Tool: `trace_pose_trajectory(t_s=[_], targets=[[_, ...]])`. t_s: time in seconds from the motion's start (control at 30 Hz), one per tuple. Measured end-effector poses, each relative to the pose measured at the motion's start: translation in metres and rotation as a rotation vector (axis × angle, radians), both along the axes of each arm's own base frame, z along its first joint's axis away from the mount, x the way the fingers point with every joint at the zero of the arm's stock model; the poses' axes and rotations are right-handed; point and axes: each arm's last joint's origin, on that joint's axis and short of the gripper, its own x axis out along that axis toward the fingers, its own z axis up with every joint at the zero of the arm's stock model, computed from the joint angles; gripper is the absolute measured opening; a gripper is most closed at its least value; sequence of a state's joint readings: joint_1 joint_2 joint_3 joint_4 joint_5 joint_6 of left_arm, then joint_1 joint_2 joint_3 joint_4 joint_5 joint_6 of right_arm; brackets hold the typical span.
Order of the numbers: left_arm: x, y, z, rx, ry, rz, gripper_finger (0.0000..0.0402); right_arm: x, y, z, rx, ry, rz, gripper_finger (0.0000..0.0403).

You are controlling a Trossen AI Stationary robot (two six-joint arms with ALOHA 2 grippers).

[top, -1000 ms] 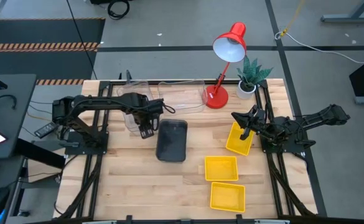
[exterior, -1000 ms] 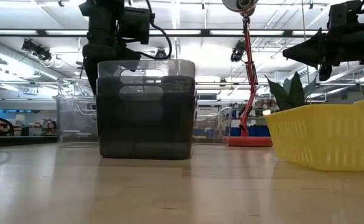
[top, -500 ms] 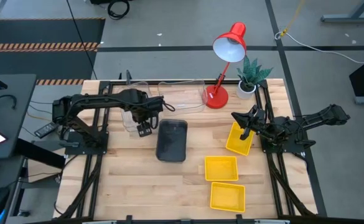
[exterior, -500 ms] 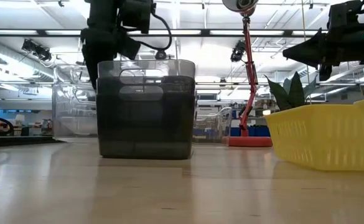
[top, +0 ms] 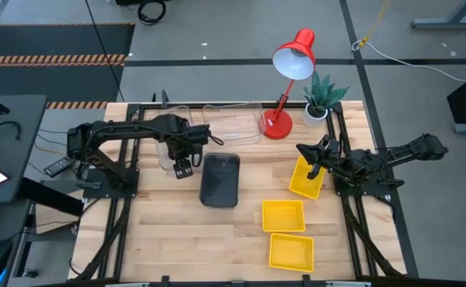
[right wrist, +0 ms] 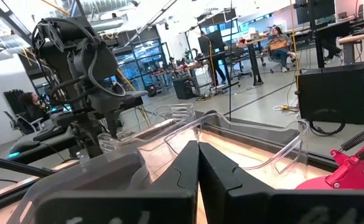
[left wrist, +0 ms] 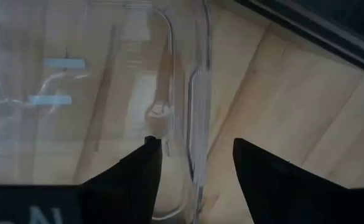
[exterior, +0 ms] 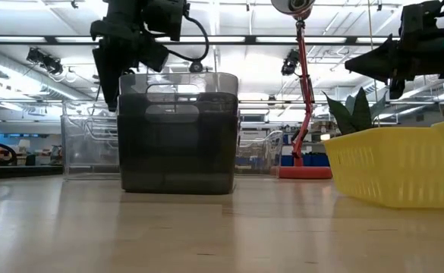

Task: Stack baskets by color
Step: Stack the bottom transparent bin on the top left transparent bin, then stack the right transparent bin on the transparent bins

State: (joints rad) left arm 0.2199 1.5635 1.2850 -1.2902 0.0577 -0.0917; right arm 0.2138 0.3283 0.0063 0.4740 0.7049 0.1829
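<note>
A clear basket (top: pixel 166 153) rests on its bottom on the table, left of a dark grey basket (top: pixel 221 179). My left gripper (top: pixel 183 166) hangs just above the clear basket's near end, pointing down and open. In the left wrist view its fingers (left wrist: pixel 147 168) stand on either side of the clear wall (left wrist: pixel 197 124), one inside and one outside, and I see no touch. My right gripper (top: pixel 306 151) waits shut and level at the right, above the far end of a tilted yellow basket (top: pixel 307 177).
Two more yellow baskets (top: pixel 283 215) (top: pixel 291 251) lie near the front right. One more clear basket lies along the far edge. A red desk lamp (top: pixel 284 119) and a small potted plant (top: pixel 320 102) stand at the back right. Bare wood shows front left.
My left gripper has risen a little and opened, letting go of the clear basket. The basket has come down flat onto the table beside the dark grey one.
</note>
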Motion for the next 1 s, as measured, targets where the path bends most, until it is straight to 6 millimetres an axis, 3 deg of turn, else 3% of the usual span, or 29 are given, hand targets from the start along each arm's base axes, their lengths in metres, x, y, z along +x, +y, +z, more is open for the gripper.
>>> trace_pose_trajectory(t_s=[0.3,0.63,1.0], targets=[[0.004,0.004,0.001,0.072,-0.033,-0.147,0.0202,0.000,0.000,-0.001,-0.002,0.007,0.000,0.0012],[0.020,0.012,0.042,0.362,-0.132,-0.487,0.0179,0.000,0.000,-0.002,0.002,0.019,0.001,0.0012],[0.042,0.054,0.035,0.473,-0.262,-0.711,0.0172,0.001,0.000,-0.006,0.038,0.033,0.005,0.0012]])
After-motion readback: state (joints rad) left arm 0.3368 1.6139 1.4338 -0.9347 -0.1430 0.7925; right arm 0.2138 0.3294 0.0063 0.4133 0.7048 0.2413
